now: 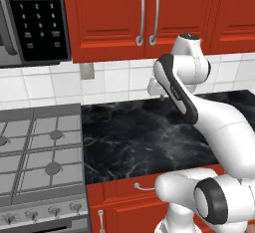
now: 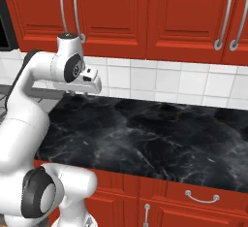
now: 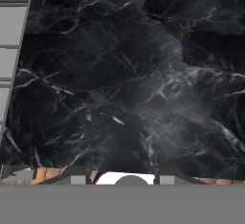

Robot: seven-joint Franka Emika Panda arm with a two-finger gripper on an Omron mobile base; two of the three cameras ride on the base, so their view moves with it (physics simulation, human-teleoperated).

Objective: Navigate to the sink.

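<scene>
Base is parked facing the black marble table (image 1: 144, 137), red upper cabinets (image 1: 144, 13) with silver handles above it, white tile backsplash (image 2: 160, 83) between them. Grey gas stovetop (image 1: 40, 150) sits at the left end of the table in the left base view, its knobs (image 1: 50, 211) along the front edge; microwave (image 1: 30, 20) hangs above it. A small grey outlet plate (image 1: 87, 70) is on the tiles just right of the microwave. Red lower drawers (image 2: 193, 197) with curved pulls run under the table edge.

Arm is folded up over the table, hand held near the backsplash, pointing down (hand view looks straight onto bare marble, stovetop edge at its left). Gripper (image 2: 91, 86) is seen side-on in the right base view; the fingers are too small and hidden there, and in the hand view the tips barely clear the bottom, so I cannot tell if they are spread or pressed together.

Sink: not in any frame, so I cannot place it from here.
</scene>
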